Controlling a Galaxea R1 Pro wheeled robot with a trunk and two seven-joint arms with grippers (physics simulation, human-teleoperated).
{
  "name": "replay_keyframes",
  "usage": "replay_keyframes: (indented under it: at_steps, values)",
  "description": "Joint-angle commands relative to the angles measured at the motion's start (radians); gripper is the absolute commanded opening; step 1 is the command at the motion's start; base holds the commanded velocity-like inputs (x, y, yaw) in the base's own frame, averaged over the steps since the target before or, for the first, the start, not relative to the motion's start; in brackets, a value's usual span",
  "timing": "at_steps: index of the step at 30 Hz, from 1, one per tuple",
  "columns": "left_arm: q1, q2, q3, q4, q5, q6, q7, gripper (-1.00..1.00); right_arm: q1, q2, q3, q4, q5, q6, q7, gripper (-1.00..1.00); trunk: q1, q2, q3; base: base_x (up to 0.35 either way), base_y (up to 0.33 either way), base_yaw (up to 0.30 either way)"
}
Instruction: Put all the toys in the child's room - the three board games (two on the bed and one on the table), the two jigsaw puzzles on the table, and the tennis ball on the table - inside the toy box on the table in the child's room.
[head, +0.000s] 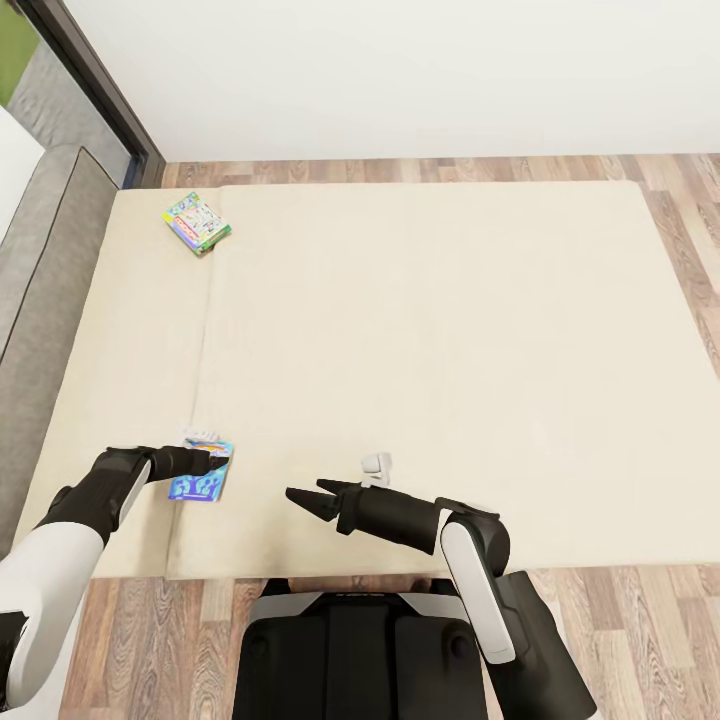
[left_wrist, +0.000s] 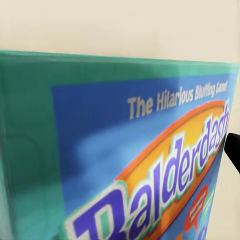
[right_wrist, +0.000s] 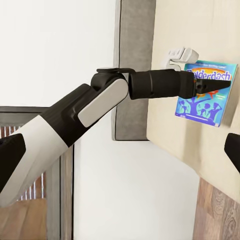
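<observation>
I am at the foot of the bed (head: 420, 330), and only the blue board game here has been lifted yet, so by what I can see the task is at an early stage. The blue game (head: 202, 478) is tilted over the mattress near the close edge. My left gripper (head: 218, 460) is right at it, one finger across the lid. In the right wrist view one dark finger (right_wrist: 216, 86) lies across the box's upper part, but I cannot tell whether the jaws are open or closed on it. The left wrist view sees the lid very close, the word Balderdash across it.

The second game (head: 196, 223) lies well apart, at the far left of the bed near the grey headboard (head: 45, 260). I judge it will need a long reach or a move of the base. The table and toy box still have to be reached afterwards.

My right gripper (head: 305, 496) hangs over the mattress with its fingers spread wide, holding nothing. A small white object (head: 377, 466) sits on the bed just beyond it; I cannot make out what it is.
</observation>
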Motion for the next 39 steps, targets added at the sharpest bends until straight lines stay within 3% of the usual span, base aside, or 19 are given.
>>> replay_keyframes:
  at_steps: [1, 16, 39]
  values:
    - [0.000, -0.001, 0.006, -0.001, -0.012, 0.004, -0.009, 1.00, 0.000, 0.001, -0.001, 0.000, -0.001, 0.006, 0.001, 1.00, 0.000, -0.001, -0.001, 0.000, 0.000, 0.000]
    - [0.000, 0.001, 0.006, -0.001, -0.012, 0.004, -0.009, 1.00, 0.000, 0.001, 0.024, 0.000, -0.001, -0.016, 0.000, 1.00, 0.000, -0.001, 0.005, 0.000, 0.000, -0.012]
    - [0.000, 0.001, 0.006, -0.001, -0.012, 0.004, -0.009, 1.00, 0.000, 0.001, 0.027, 0.000, -0.001, -0.020, -0.013, 1.00, 0.000, -0.001, 0.006, 0.000, -0.040, 0.000]
